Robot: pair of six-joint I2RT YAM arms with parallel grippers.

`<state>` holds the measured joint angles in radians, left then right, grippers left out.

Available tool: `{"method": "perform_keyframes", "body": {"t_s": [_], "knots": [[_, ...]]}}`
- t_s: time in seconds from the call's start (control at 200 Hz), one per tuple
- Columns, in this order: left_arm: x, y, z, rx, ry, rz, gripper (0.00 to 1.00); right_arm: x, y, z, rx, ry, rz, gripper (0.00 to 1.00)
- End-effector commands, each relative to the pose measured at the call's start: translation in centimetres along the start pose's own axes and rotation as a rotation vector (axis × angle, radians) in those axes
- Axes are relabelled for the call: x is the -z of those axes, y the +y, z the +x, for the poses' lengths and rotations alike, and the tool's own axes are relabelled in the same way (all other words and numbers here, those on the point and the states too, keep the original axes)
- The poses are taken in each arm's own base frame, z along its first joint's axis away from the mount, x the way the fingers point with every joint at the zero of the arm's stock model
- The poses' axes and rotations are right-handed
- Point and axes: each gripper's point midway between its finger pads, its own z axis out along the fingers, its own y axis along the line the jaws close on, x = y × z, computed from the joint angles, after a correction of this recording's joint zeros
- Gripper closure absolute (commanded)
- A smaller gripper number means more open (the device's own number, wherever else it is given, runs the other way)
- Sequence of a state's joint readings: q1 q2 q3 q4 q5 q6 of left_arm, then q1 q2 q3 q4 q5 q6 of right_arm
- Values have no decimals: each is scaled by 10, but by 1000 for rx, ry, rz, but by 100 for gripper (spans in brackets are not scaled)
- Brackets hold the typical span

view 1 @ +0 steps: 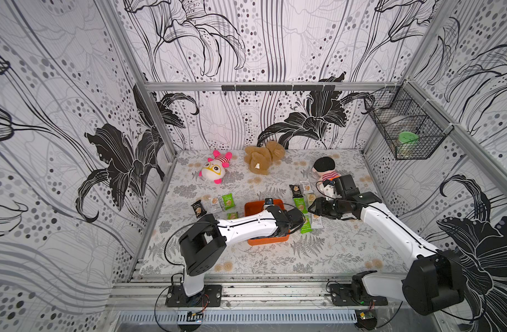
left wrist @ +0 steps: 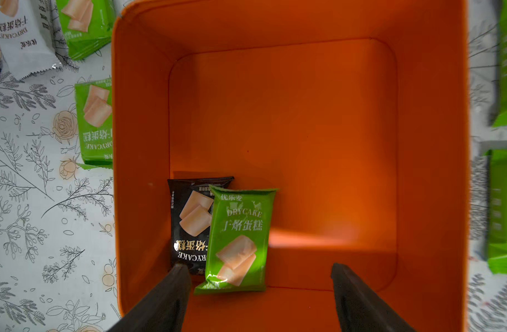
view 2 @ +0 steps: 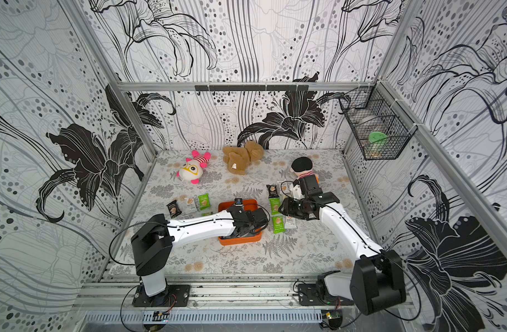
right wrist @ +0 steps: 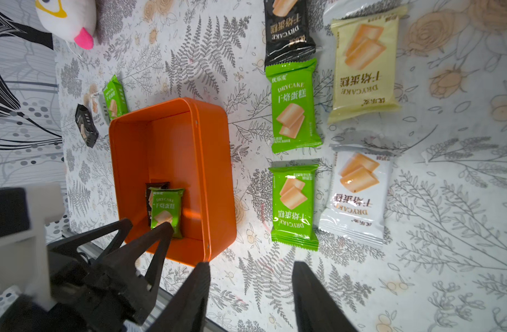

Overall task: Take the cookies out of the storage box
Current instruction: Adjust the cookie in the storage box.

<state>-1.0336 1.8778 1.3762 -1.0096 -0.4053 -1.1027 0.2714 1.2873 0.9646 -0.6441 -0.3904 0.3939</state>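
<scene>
The flowery desk (view 1: 275, 258) fills the lower middle of both top views. The orange storage box (view 1: 252, 209) sits mid-frame on it. The left fingers (left wrist: 166, 299) hang over the box, spread wide and empty. The right fingers (right wrist: 189, 299), beside the box, are spread and empty too. In the box a green cookie packet (left wrist: 238, 241) lies partly over a black cookie packet (left wrist: 189, 221).

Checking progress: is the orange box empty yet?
Not empty: a green packet overlapping a black packet lies inside the storage box.
</scene>
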Motion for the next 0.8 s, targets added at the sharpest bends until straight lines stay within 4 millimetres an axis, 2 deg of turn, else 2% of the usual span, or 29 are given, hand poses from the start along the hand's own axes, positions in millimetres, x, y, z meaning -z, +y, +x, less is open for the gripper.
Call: {"method": "perform_keyframes", "body": {"t_s": [0.0,0.2,0.375,0.561,0.796], "knots": [[0,0,-4,-7,-8,-40,18,6,1,4,34,17,-12,48],[-18,-4,7,-69,25,-72,17,4,-3,3,33,14,-3,48],[-35,6,14,-81,56,-96,17,1,-6,1,38,26,5,47],[-43,9,8,-79,65,-92,17,-4,-10,-2,38,41,18,47],[-49,2,5,-89,73,-59,20,-10,-12,-6,40,55,24,47]]}}
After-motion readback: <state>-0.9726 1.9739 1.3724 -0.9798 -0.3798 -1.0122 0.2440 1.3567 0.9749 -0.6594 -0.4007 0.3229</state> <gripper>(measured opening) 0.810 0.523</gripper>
